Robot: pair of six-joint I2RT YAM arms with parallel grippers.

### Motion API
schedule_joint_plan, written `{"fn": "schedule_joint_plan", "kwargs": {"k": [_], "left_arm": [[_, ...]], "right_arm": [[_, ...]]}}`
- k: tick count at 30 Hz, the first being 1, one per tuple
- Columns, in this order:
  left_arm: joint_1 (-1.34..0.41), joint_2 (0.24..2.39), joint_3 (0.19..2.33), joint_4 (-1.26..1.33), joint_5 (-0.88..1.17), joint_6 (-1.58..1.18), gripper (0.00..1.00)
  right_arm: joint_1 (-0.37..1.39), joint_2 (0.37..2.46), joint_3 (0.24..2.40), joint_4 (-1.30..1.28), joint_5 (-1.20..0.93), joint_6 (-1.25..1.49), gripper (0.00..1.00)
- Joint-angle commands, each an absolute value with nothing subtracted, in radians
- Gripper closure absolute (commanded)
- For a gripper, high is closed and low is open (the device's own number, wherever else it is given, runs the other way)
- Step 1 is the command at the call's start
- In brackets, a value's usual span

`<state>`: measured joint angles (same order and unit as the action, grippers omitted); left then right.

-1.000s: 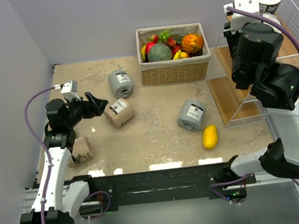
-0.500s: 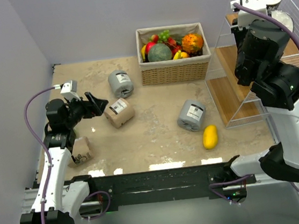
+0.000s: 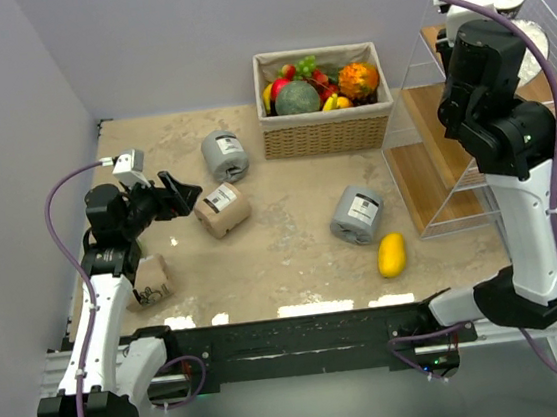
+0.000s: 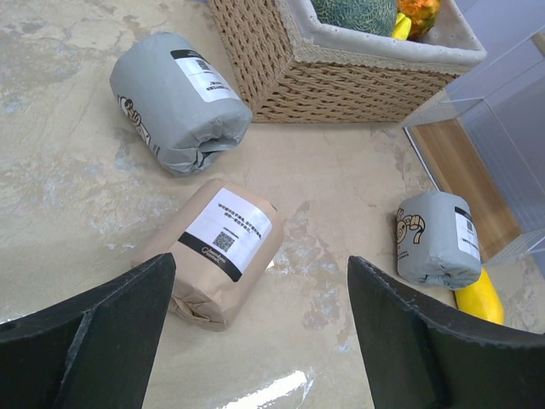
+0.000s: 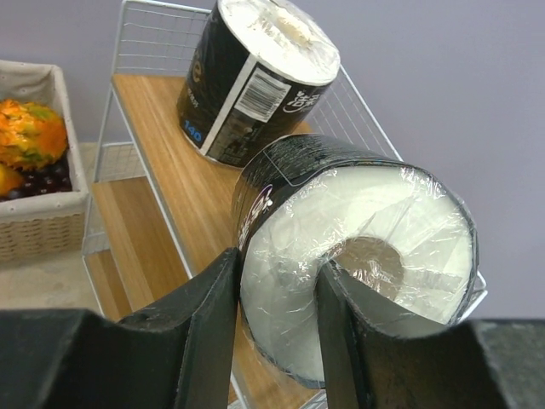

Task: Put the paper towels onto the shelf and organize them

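Right gripper (image 5: pixel 277 266) is pinching a black paper towel roll (image 5: pixel 375 247) over the shelf (image 5: pixel 162 162) top board, upper right of the overhead view, just beside another black roll (image 5: pixel 255 77) standing there. Left gripper (image 4: pixel 260 268) has fingers spread wide over the tan roll (image 4: pixel 217 256) at mid-left. One grey roll (image 4: pixel 174 102) lies above it, and a second grey roll (image 4: pixel 434 239) lies right of centre.

White arms (image 3: pixel 531 215) with black joints (image 3: pixel 492 94), black tools (image 3: pixel 187 196); purple cables (image 3: pixel 49 206)

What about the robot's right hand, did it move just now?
Yes. The right gripper, holding a black paper towel roll, shifted rightward in the top view, farther over the shelf and away from the fruit basket.
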<state>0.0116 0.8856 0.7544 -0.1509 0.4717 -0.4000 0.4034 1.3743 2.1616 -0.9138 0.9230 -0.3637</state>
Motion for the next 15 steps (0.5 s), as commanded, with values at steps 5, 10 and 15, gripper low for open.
{"fn": "schedule_joint_plan", "kwargs": {"k": [5,10,15], "left_arm": [[0.009,0.876,0.750,-0.118,0.485,-0.393,0.12],[0.008,0.879,0.752,-0.120,0.483,-0.393,0.11],[0.008,0.891,0.750,-0.120,0.488,-0.393,0.11]], "right_arm": [[0.371,1.399,2.244,-0.841,0.979,-0.431,0.55],[0.370,1.388,2.224,-0.793,1.011,-0.457,0.48],[0.360,1.404,2.195,-0.761,1.081,-0.515,0.43]]}}
